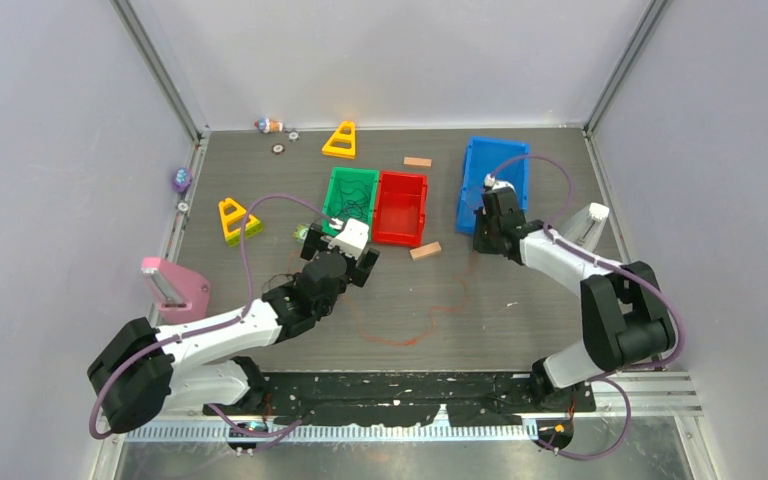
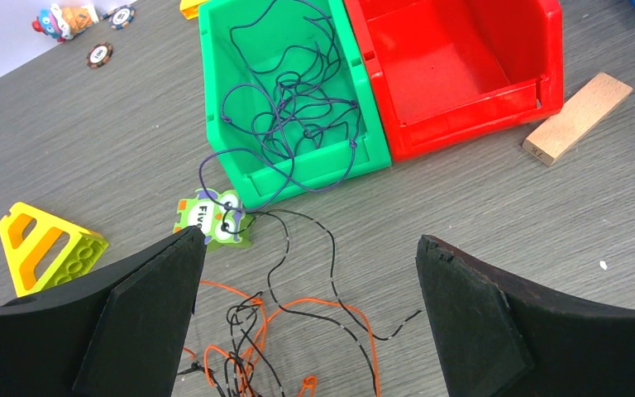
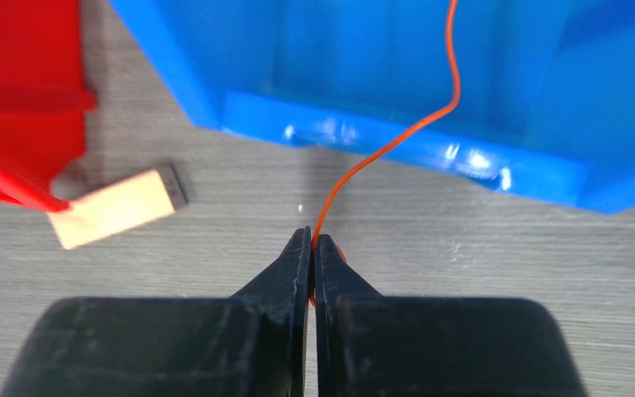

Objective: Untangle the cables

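Observation:
A tangle of thin orange and black cables (image 2: 231,347) lies on the table between and below my left gripper's (image 2: 310,241) wide-open fingers, which hover above it holding nothing. One black strand (image 2: 331,256) runs up toward the green bin (image 2: 215,99), where a dark purple cable (image 2: 298,99) sits in loose loops. In the top view an orange cable (image 1: 410,335) trails across the table toward my right gripper (image 1: 482,245). That right gripper (image 3: 312,240) is shut on the orange cable (image 3: 397,136), which rises from the fingertips over the blue bin's (image 3: 364,124) front wall.
A red bin (image 1: 400,238) stands beside the green bin (image 1: 332,190), with the blue bin (image 1: 472,165) to their right. Wooden blocks (image 1: 425,251) (image 1: 417,162), yellow triangles (image 1: 341,140) (image 1: 235,218), a pink holder (image 1: 175,285) and a green puzzle piece (image 2: 215,219) lie around.

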Motion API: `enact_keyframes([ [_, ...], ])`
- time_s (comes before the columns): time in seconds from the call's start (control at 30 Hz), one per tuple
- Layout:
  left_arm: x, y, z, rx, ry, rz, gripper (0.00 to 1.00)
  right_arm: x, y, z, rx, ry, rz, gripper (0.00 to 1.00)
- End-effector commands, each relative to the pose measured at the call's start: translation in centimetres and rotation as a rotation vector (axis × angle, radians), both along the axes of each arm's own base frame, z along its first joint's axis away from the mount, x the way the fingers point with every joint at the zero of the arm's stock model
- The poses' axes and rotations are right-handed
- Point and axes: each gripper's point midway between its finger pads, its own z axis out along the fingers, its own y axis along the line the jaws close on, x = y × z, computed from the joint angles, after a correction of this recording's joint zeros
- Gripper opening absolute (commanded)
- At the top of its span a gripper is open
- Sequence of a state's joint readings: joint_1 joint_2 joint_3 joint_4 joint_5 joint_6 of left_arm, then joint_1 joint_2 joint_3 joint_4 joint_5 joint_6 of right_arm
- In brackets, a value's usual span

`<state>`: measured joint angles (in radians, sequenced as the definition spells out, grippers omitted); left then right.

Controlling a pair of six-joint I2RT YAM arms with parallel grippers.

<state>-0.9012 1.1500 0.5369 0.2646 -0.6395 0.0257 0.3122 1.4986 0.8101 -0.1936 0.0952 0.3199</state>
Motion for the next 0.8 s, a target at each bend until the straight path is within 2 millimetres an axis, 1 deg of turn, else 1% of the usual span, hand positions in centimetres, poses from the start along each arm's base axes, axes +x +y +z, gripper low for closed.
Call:
enact_keyframes([
  [0.0,0.4,-0.1,1.6,-0.053,-0.04,0.027,1.0,3.6,-1.1,7.7,-0.029,-0.181,-0.039,0.06],
  [0.03,0.4,-0.1,1.7,-0.054,-0.04,0.027,1.0,4.3,-1.2,8.8,-0.027,-0.199,-0.043,0.06],
  [0.07,0.4,-0.1,1.6,-0.052,-0.039,0.026,1.0,4.7,-1.7,9.3,-0.027,-0.206,-0.05,0.05],
  [0.1,0.4,-0.1,1.7,-0.053,-0.04,0.026,1.0,5.6,-2.1,10.2,-0.024,-0.221,-0.061,0.05],
  [0.13,0.4,-0.1,1.6,-0.049,-0.038,0.026,1.0,6.0,-2.4,10.5,-0.018,-0.223,-0.065,0.06],
  [0.17,0.4,-0.1,1.5,-0.048,-0.038,0.027,1.0,7.0,-2.8,11.1,-0.016,-0.231,-0.074,0.05],
  [0.2,0.4,-0.1,1.5,-0.046,-0.037,0.027,1.0,7.6,-2.8,11.5,-0.011,-0.236,-0.075,0.05],
  [0.23,0.5,-0.1,1.5,-0.046,-0.038,0.027,0.99,8.8,-2.9,11.8,-0.011,-0.238,-0.082,0.05],
  [0.27,0.5,-0.1,1.5,-0.045,-0.037,0.028,1.0,9.4,-3.0,12.1,-0.015,-0.241,-0.085,0.05],
  [0.3,0.5,-0.1,1.5,-0.044,-0.037,0.027,1.0,10.8,-3.1,12.3,-0.031,-0.242,-0.093,0.05],
  [0.33,0.5,-0.1,1.4,-0.042,-0.036,0.028,1.0,11.5,-3.3,11.2,-0.051,-0.211,-0.097,0.05],
  [0.37,0.5,-0.1,1.5,-0.042,-0.037,0.029,1.0,12.8,-3.7,12.6,-0.073,-0.244,-0.114,0.05],
  [0.4,0.5,-0.1,1.5,-0.041,-0.036,0.03,1.0,13.4,-3.8,11.4,-0.095,-0.215,-0.119,0.1],
  [0.43,0.5,0.0,1.4,-0.04,-0.037,0.032,1.0,14.4,-4.0,12.6,-0.111,-0.24,-0.126,0.18],
  [0.47,0.5,0.0,1.5,-0.038,-0.038,0.036,1.0,14.6,-4.1,11.5,-0.131,-0.201,-0.123,0.54],
  [0.5,0.5,0.1,1.5,-0.038,-0.04,0.041,1.0,15.1,-4.0,12.3,-0.134,-0.213,-0.12,0.74],
  [0.57,0.6,0.4,1.6,-0.038,-0.044,0.054,1.0,14.6,-3.7,12.5,-0.128,-0.21,-0.107,0.84],
  [0.6,0.5,0.5,1.6,-0.039,-0.046,0.059,0.99,14.3,-3.6,13.8,-0.113,-0.248,-0.104,0.84],
  [0.63,0.5,0.5,1.7,-0.046,-0.049,0.062,1.0,13.5,-3.3,13.2,-0.103,-0.237,-0.088,0.85],
  [0.67,0.5,0.5,1.7,-0.049,-0.05,0.065,1.0,12.5,-3.2,13.8,-0.092,-0.251,-0.08,0.86],
  [0.7,0.5,0.7,1.7,-0.051,-0.05,0.07,1.0,11.8,-2.5,14.0,-0.08,-0.254,-0.059,0.86],
  [0.73,0.5,0.7,1.8,-0.052,-0.052,0.072,1.0,10.5,-2.4,14.5,-0.072,-0.264,-0.046,0.86],
  [0.77,0.5,0.8,1.8,-0.064,-0.05,0.081,1.0,9.7,-1.6,14.6,-0.063,-0.267,-0.019,0.87],
])
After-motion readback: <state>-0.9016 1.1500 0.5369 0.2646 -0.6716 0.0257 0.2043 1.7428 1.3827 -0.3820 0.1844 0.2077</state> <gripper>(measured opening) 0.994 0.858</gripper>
